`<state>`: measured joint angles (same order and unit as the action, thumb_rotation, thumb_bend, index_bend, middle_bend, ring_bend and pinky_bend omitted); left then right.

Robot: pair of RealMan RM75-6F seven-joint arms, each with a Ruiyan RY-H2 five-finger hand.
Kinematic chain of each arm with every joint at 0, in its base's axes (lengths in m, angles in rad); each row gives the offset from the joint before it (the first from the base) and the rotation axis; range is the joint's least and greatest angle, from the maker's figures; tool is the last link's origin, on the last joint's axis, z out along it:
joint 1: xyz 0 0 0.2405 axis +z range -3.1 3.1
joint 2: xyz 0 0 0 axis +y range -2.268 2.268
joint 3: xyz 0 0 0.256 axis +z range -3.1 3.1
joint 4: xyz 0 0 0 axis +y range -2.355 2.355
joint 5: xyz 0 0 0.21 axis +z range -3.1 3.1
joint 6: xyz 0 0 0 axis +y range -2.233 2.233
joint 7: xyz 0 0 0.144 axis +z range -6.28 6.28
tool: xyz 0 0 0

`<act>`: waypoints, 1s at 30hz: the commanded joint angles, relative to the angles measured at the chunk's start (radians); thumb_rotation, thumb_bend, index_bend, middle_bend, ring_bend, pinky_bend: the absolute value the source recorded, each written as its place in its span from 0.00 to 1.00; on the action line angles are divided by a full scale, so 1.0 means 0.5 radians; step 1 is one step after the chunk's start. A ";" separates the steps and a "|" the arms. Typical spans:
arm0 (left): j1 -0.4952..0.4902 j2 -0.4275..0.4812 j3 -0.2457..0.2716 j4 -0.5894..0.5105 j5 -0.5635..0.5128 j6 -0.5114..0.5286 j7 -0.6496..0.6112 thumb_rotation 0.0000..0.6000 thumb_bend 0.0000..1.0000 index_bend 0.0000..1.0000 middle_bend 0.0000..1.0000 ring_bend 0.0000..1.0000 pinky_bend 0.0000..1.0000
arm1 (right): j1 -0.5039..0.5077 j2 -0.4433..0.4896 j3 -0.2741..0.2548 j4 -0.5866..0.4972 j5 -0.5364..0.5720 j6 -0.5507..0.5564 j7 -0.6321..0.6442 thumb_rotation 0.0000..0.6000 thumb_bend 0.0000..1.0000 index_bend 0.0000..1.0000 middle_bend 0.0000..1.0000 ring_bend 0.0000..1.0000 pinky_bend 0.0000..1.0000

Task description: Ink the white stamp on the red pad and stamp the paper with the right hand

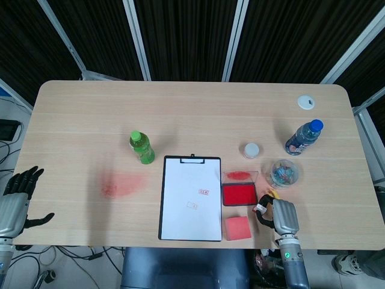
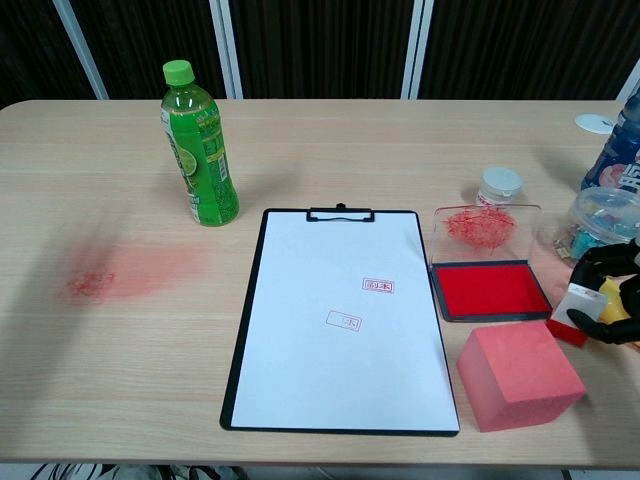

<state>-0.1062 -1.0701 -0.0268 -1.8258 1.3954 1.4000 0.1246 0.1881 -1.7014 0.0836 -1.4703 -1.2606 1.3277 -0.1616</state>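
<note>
My right hand (image 1: pixel 280 215) (image 2: pixel 612 298) is low at the table's front right, just right of the red ink pad (image 1: pixel 239 194) (image 2: pixel 490 290). It grips a white stamp (image 1: pixel 260 208) (image 2: pixel 572 311) with a red base, tilted, a little right of the pad's near right corner. The pad's clear lid (image 2: pixel 486 230) stands open behind it. The white paper (image 1: pixel 190 198) (image 2: pixel 340 320) lies on a black clipboard left of the pad and carries two red stamp marks. My left hand (image 1: pixel 15 201) hangs open beyond the table's left edge, holding nothing.
A red block (image 1: pixel 237 228) (image 2: pixel 520 375) sits in front of the pad. Behind my right hand stand a clear cup of clips (image 1: pixel 284 173) (image 2: pixel 600 220), a blue bottle (image 1: pixel 304 137) and a small white jar (image 1: pixel 251 150) (image 2: pixel 499 186). A green bottle (image 1: pixel 142 148) (image 2: pixel 198 145) and a red stain (image 1: pixel 120 183) lie left of the clipboard.
</note>
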 commanded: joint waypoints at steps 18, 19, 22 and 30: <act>0.000 0.001 -0.006 -0.007 -0.012 0.001 -0.001 1.00 0.01 0.00 0.00 0.00 0.00 | -0.019 -0.037 0.009 0.047 -0.014 -0.002 0.001 1.00 0.47 0.83 0.64 0.72 0.88; 0.000 0.001 -0.006 -0.008 -0.013 0.000 -0.001 1.00 0.01 0.00 0.00 0.00 0.00 | -0.020 -0.035 0.009 0.045 -0.011 -0.004 -0.002 1.00 0.47 0.82 0.64 0.72 0.88; -0.001 0.001 -0.007 -0.008 -0.013 0.000 0.001 1.00 0.01 0.00 0.00 0.00 0.00 | -0.022 -0.033 0.011 0.043 -0.003 -0.010 -0.014 1.00 0.46 0.82 0.63 0.71 0.88; -0.001 0.002 -0.007 -0.009 -0.016 -0.002 0.001 1.00 0.01 0.00 0.00 0.00 0.00 | -0.029 -0.032 0.005 0.045 0.005 -0.022 -0.033 1.00 0.45 0.80 0.62 0.70 0.88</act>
<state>-0.1067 -1.0690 -0.0301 -1.8303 1.3876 1.3991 0.1251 0.1738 -1.7173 0.0864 -1.4482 -1.2582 1.3166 -0.1777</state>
